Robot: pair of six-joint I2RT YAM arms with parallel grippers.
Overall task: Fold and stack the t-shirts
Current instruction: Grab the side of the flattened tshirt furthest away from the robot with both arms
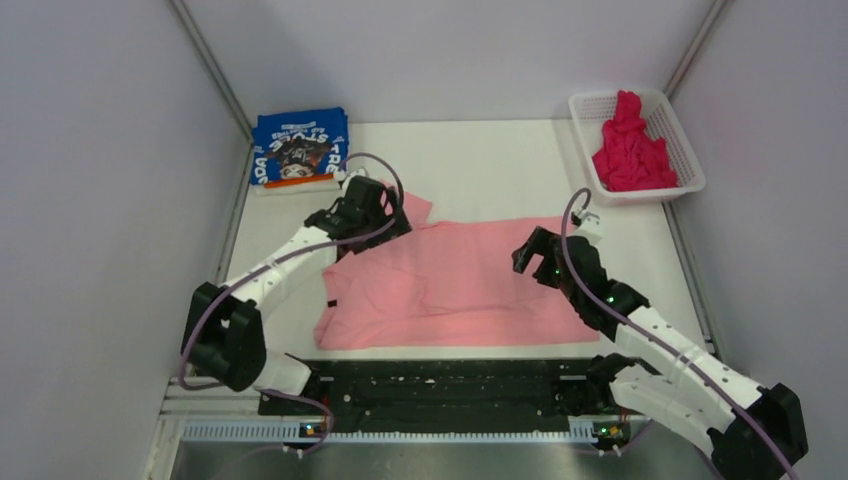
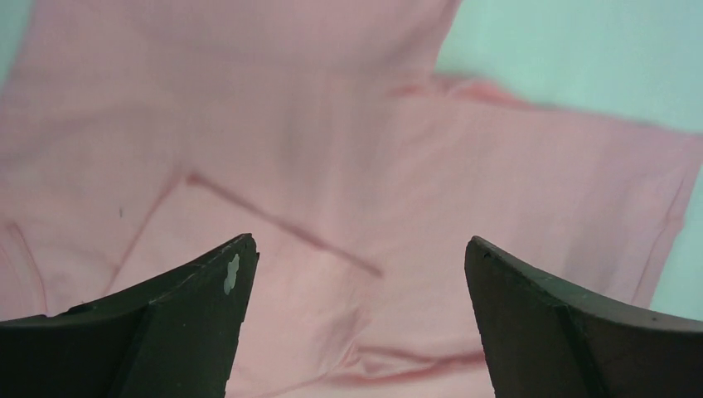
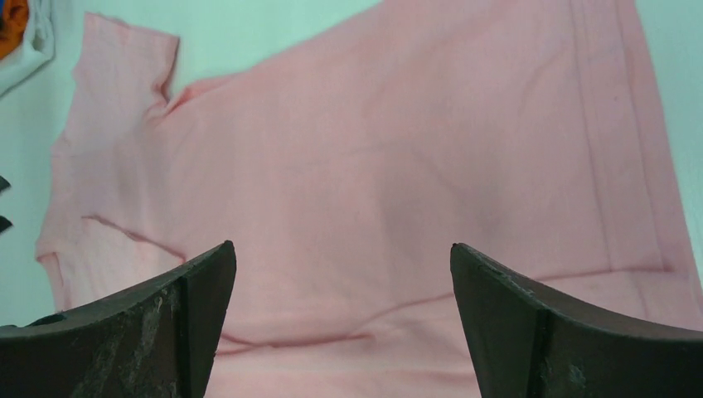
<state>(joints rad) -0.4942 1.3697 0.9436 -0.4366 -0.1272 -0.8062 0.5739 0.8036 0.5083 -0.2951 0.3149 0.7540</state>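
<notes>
- The light pink t-shirt (image 1: 450,285) lies spread across the middle of the bench (image 1: 500,170).
- The left jaws are released, wide apart over its sleeve end.
- The right jaws are released over its right part.
- The blue printed t-shirt (image 1: 298,147) lies folded at the far left corner.
- The magenta t-shirt (image 1: 630,145) is bunched in the white mesh basket (image 1: 652,194).
</notes>
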